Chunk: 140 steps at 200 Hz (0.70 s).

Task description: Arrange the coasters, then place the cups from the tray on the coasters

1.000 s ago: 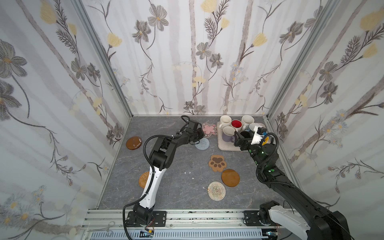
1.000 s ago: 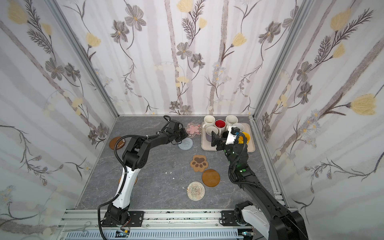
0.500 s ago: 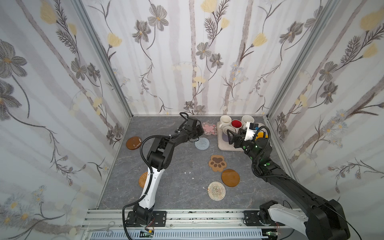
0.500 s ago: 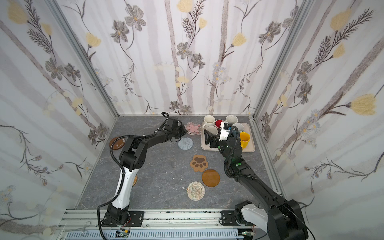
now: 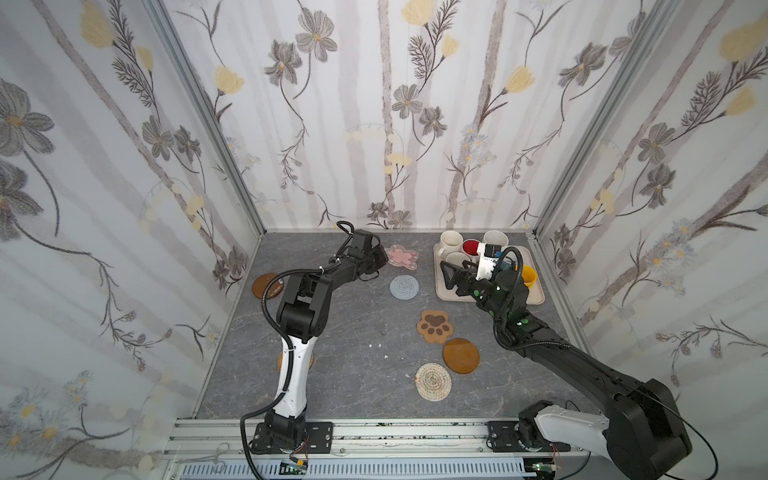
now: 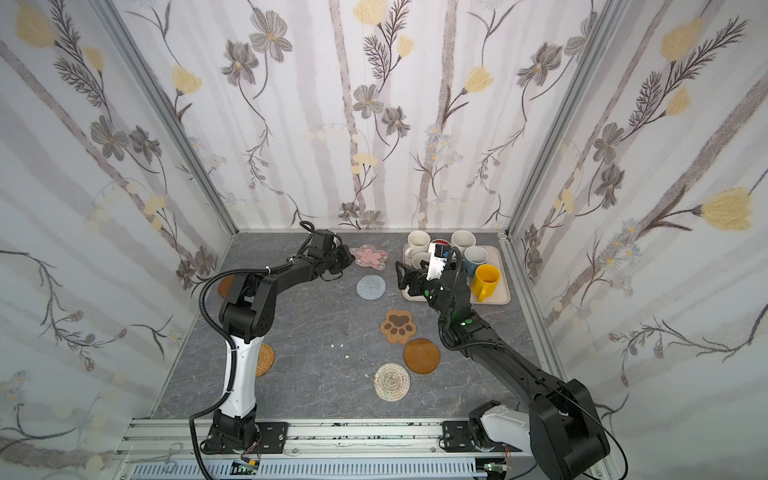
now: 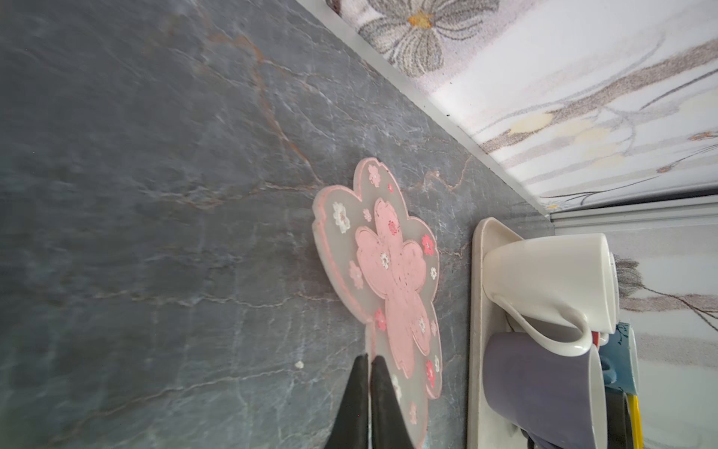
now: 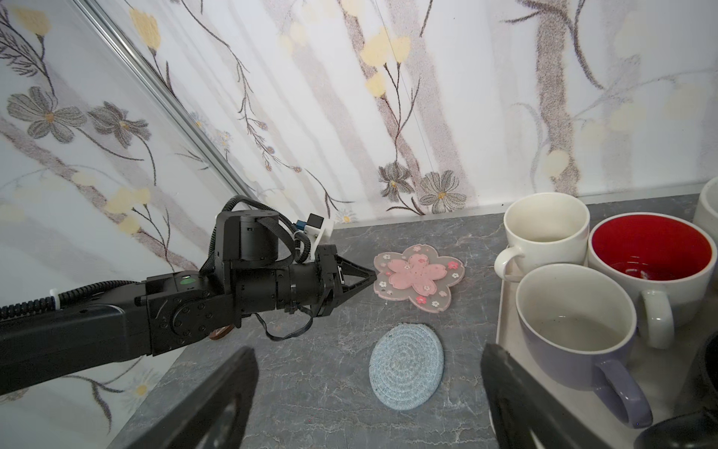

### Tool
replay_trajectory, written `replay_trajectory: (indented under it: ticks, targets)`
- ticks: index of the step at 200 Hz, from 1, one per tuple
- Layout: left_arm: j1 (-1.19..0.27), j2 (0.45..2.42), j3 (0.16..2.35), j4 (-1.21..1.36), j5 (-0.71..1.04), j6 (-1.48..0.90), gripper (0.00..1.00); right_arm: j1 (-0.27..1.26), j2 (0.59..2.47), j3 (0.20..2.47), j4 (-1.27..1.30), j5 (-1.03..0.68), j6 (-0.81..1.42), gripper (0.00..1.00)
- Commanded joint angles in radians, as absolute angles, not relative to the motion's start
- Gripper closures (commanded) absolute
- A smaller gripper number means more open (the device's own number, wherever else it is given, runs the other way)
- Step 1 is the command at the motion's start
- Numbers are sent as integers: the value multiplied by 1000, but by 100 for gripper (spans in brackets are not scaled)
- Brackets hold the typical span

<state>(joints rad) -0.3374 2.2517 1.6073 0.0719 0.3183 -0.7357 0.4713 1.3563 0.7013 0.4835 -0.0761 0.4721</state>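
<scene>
Left gripper (image 8: 373,276): jaws shut, tips pinching the left edge of the pink flower coaster (image 5: 402,257), far back on the tabletop (image 5: 353,332) and just left of the tray (image 5: 536,298). Closed that way probably to pinch the thin flat mat and drag it sideways.

Right gripper (image 8: 367,361): jaws spread wide and empty, hovering at the tray's left side close to the lavender cup (image 8: 575,330). Likely opened that far to fit round a mug body, with the mugs packed tight and handles crossing.

No cup on any coaster: all visible ones, the yellow cup (image 6: 487,279) included, on the tray at far right.

Grey-blue woven coaster (image 5: 404,287) flat, just nearer than the flower, apart from it. Paw coaster (image 5: 434,326), brown disc (image 5: 461,356) and pale woven round (image 5: 433,381) bunched close at near right. Second brown disc (image 5: 266,285) by the left wall; orange rattan round (image 6: 264,359) half hidden behind the left arm. Arranging judged unfinished, with spacing too tight for mugs.
</scene>
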Motion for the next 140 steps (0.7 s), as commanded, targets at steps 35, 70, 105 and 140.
replay_trajectory:
  ticks: [35, 70, 105, 140]
  targets:
    - [-260, 2227, 1540, 101, 324, -693, 100, 525, 1368, 712, 486, -65, 526, 10]
    - [-240, 2265, 1559, 104, 339, -677, 100, 545, 1375, 716, 478, -50, 522, 10]
    - [-233, 2310, 1604, 103, 368, -672, 100, 554, 1385, 724, 460, -42, 517, 10]
    - [-227, 2337, 1633, 102, 388, -675, 100, 561, 1399, 725, 457, -40, 512, 10]
